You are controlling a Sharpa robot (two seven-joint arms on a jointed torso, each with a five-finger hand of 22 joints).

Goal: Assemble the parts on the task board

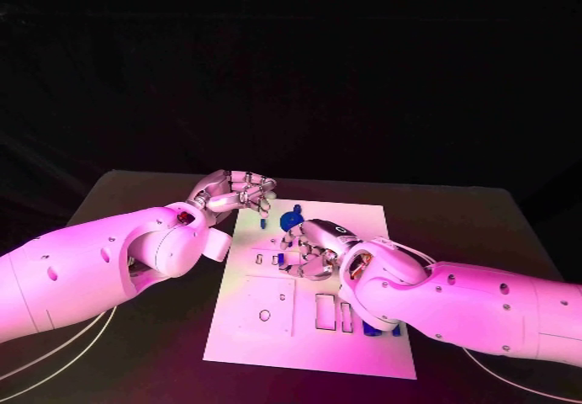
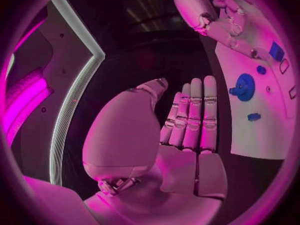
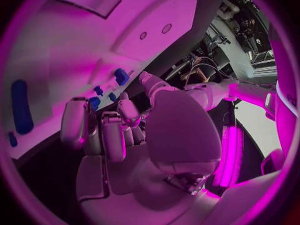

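The board (image 1: 249,332) lies lengthwise in the middle of the black table (image 1: 485,219), its long sides running away from the robot. Cables (image 1: 49,353) trail over the table's near left corner.

The left hand (image 1: 236,192) hangs at the board's far left corner, off its edge. In the left wrist view its fingers (image 2: 195,117) are straight and side by side, the thumb set apart, nothing in them: hand part open, empty.

The right hand (image 1: 309,252) moves over the board's middle, fingers curled down toward the surface. It covers the fittings beneath it, and its forearm (image 1: 485,307) hides the board's near right part. Whether it holds a part cannot be told; in the right wrist view the fingertips (image 3: 128,110) sit close to small blue parts (image 3: 95,102), contact unclear.

A blue gear (image 1: 291,220) stands on the board just beyond the right hand; a toothed disc in the left wrist view (image 2: 244,86). Small blue pegs (image 1: 265,210) lie near it. Blue pieces (image 1: 370,332) at the near right edge are partly cut off by the forearm. A long blue bar (image 3: 20,106) lies flat on the board in the right wrist view.

Empty rectangular slots (image 1: 325,310) and a round hole (image 1: 265,316) show on the near half.

No writing can be read.
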